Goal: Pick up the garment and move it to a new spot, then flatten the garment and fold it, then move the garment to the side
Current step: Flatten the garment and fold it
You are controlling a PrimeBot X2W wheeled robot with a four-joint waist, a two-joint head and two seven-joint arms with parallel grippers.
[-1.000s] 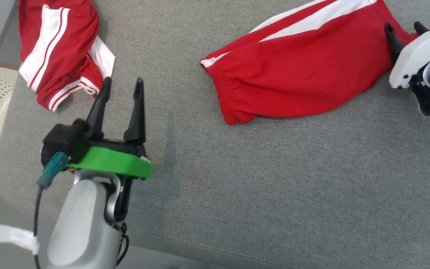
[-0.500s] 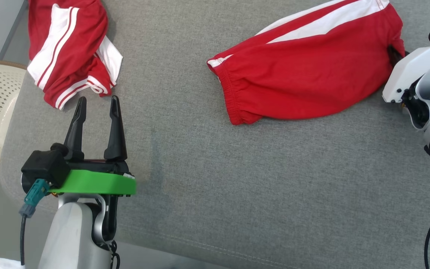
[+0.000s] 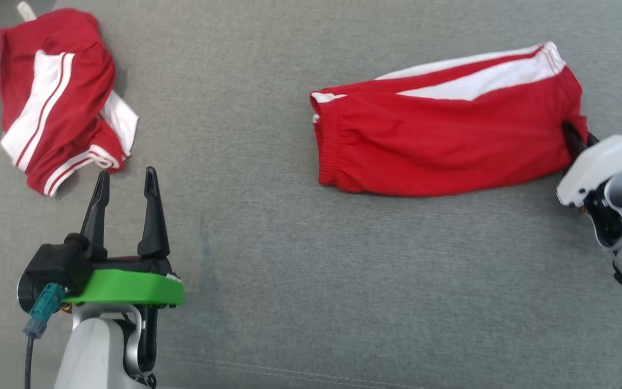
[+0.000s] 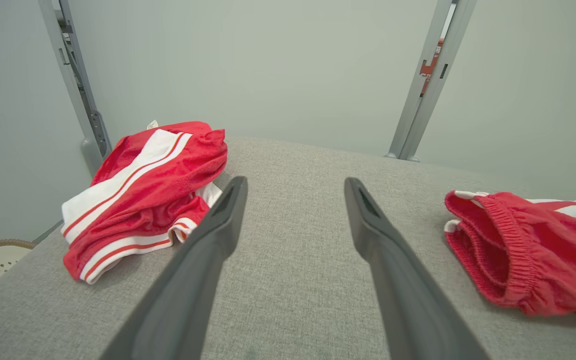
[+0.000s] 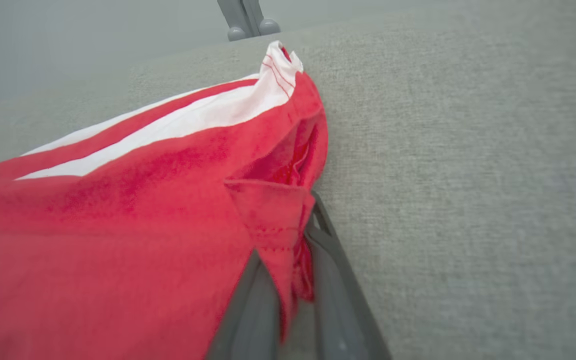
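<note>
Head camera looks down on the grey cushion (image 3: 343, 281); both wrist cameras skim it low, sharing the red shorts (image 3: 440, 146).

Red garment (image 3: 446, 146) with broad white side stripes, against the mottled grey weave of the worktop (image 3: 343, 281). A second red garment (image 3: 57, 102) carries white bands lined with thin red stripes. The left pincer (image 3: 126, 174) has black fingers, a bright green collar (image 3: 127, 286) and a teal plug (image 3: 44, 308). The right pincer (image 3: 575, 138) is dark-fingered, with a white housing (image 3: 597, 167).
</note>
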